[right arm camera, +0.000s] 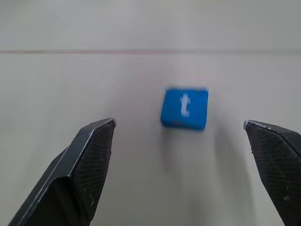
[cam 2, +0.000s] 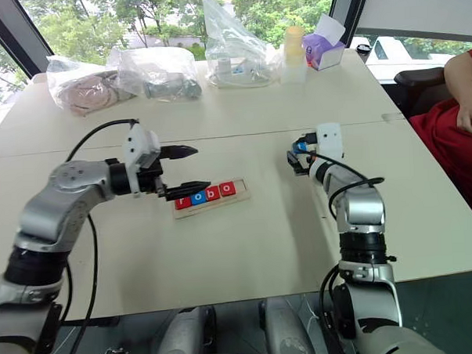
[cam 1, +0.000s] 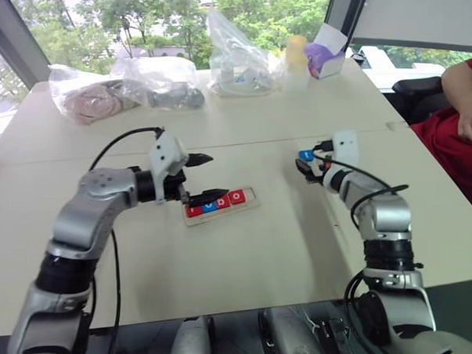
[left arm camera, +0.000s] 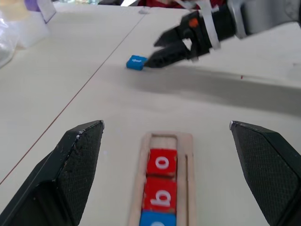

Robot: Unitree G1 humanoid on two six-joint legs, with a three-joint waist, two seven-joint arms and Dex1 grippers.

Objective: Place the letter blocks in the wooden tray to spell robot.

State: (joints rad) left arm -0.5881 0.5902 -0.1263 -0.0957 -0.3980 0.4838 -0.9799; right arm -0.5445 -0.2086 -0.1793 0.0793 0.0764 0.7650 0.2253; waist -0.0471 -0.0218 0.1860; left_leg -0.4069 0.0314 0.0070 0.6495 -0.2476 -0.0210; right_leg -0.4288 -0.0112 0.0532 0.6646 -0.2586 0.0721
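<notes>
Left eye view: a long, narrow, light-wood tray (cam 1: 220, 205) lies near the middle of a pale tabletop (cam 1: 247, 247). Four small flat square letter tiles sit in it in a row: red r (cam 2: 182, 202), blue o (cam 2: 197, 198), red b (cam 2: 212, 194) and red o (cam 2: 227, 188). The slot at the tray's right end is bare wood. The fifth tile, blue with a white t (right arm camera: 184, 108), lies flat on the tabletop well to the right of the tray, touching nothing.

The left pincer (cam 1: 202, 178) hovers over the tray's left end, its two black fingers spread wide and holding nothing. The right pincer (right arm camera: 181, 165) points at the blue t tile, fingers wide apart, also holding nothing; the tile lies just beyond its fingertips.

Along the far edge of the tabletop sit clear plastic bags (cam 1: 130, 84) with contents, a pale yellow-capped bottle (cam 1: 296, 61) and a purple box (cam 1: 325, 57). At the right edge, a person's arm in a red sleeve (cam 1: 464, 96) is visible.
</notes>
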